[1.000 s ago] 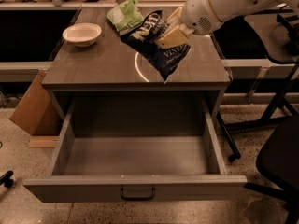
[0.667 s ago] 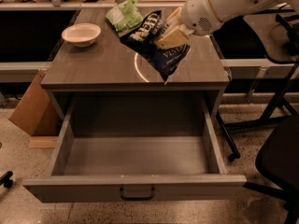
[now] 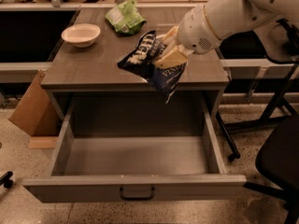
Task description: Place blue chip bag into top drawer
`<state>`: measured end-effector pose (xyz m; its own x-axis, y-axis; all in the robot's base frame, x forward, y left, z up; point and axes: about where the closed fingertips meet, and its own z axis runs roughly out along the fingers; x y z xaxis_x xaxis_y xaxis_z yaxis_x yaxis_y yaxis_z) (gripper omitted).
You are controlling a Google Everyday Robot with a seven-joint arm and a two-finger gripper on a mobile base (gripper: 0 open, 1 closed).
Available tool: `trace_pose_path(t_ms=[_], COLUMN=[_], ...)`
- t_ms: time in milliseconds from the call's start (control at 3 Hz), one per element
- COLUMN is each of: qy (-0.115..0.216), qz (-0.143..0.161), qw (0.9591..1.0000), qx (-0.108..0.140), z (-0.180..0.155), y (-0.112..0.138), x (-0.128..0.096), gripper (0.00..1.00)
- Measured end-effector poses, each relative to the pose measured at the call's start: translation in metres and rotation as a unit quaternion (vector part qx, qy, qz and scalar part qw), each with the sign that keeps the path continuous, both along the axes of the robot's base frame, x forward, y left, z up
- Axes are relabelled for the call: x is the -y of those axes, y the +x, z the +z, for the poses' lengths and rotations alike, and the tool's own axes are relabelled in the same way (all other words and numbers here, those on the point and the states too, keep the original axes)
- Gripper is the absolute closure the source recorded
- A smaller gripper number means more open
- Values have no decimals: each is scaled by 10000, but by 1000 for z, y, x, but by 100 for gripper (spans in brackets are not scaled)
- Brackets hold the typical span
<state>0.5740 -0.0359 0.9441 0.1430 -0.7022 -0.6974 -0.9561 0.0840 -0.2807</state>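
Observation:
The blue chip bag, dark navy foil with white lettering, hangs in the air over the front edge of the cabinet top, its lower tip above the back of the open drawer. My gripper is shut on the bag's right side, with the white arm reaching in from the upper right. The top drawer is pulled fully out below, a shallow grey box with a dark handle at the centre of its front panel. Its inside is empty.
On the cabinet top stand a white bowl at the left and a light-green snack bag at the back. A cardboard box leans left of the cabinet. A dark chair stands at the right.
The arm has carried the blue bag a little forward and down towards the open drawer. The view has not shifted.

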Motion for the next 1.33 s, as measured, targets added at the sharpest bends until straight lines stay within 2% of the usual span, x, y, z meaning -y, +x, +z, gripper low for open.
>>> trace_pose_path(t_ms=[333, 667, 1000, 1333], qy=[-411, -412, -552, -683], qz=[282, 282, 442, 146], qw=[9974, 9974, 9948, 9919], qx=[-520, -521, -732, -1057], z=[-72, -72, -106, -147], y=[-28, -28, -39, -54], x=[-6, -6, -9, -3], gripper=[100, 100, 100, 100])
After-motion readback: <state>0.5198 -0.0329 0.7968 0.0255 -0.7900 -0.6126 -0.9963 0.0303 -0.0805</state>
